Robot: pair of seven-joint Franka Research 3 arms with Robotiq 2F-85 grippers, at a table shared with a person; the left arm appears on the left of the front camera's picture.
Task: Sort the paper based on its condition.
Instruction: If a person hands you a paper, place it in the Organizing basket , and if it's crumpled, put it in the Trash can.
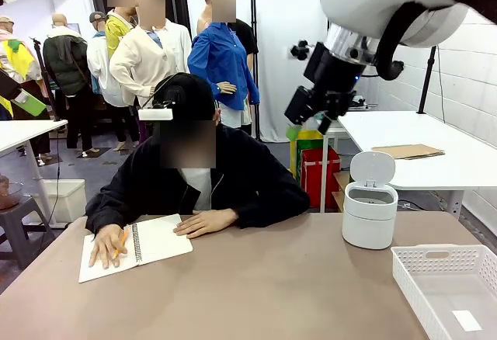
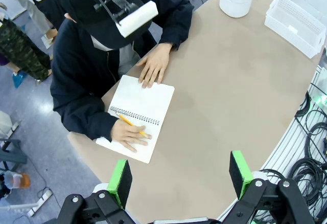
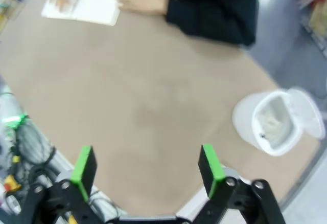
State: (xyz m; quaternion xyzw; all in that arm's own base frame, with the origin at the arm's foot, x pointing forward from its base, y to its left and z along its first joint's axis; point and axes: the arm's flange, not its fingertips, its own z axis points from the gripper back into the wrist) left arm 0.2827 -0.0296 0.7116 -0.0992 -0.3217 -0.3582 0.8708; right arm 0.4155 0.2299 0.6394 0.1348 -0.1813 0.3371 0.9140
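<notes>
No loose sheet or wad of the paper lies on the brown table (image 1: 264, 286). My left gripper (image 2: 180, 175) hangs open high over the table's near edge, nothing between its green pads (image 2: 120, 180). Below it a person's hand (image 2: 130, 134) writes with a yellow pencil in a white spiral notebook (image 2: 140, 109); the other hand (image 2: 153, 68) rests on the page. My right gripper (image 3: 147, 165) is open and empty too, high above bare table, in a blurred picture. The right arm (image 1: 365, 37) reaches in from the upper right.
A white round bin (image 1: 370, 216) with its lid up stands at the table's right; something pale lies inside, too blurred to identify. A white slotted basket (image 1: 435, 266) sits at the near right corner with a small white slip (image 1: 467, 320) on its floor. Cables hang beside the table.
</notes>
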